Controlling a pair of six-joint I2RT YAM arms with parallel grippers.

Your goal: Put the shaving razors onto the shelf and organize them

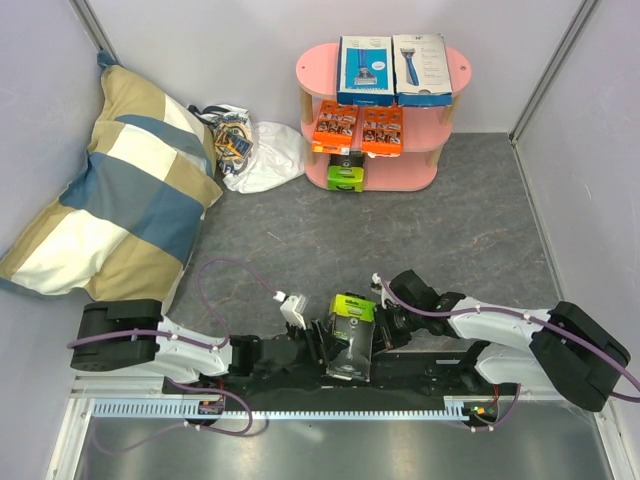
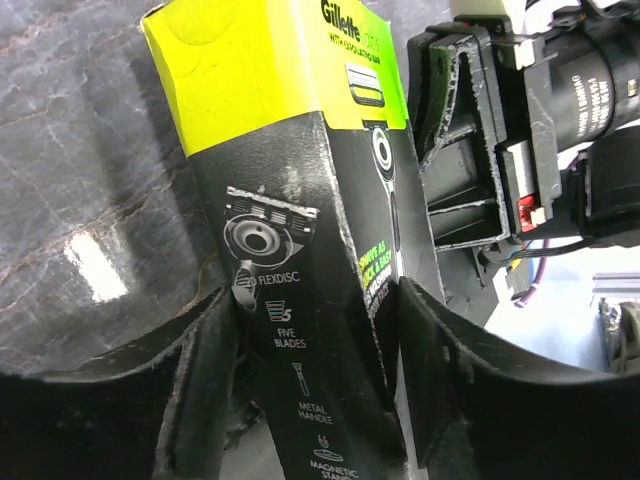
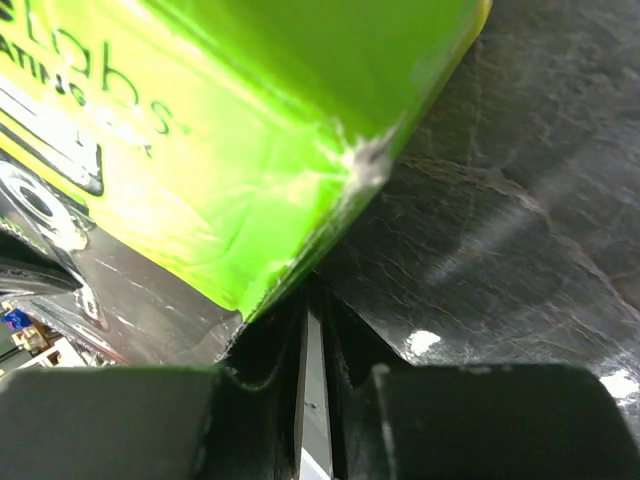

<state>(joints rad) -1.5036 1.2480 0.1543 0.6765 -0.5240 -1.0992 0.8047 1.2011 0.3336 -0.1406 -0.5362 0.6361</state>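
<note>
Lower centre, left gripper (image 2: 315, 297) is clasping the Gillette box (image 2: 280, 100), right gripper (image 3: 312, 305) sitting clamped tight alongside; open floor (image 1: 400, 240) stretching toward the shelf (image 1: 315, 66).

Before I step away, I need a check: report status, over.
Left gripper on both sides of lime-green-and-black box. Right gripper shut at its green end. Five packs on shelf; nothing blocking.

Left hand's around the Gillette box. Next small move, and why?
Probably shift the left hand with the lime-green-and-black Gillette box: its fingers flank both sides, already clamped on it. The shut right hand sits at the box's corner; the pink shelf is far.
</note>
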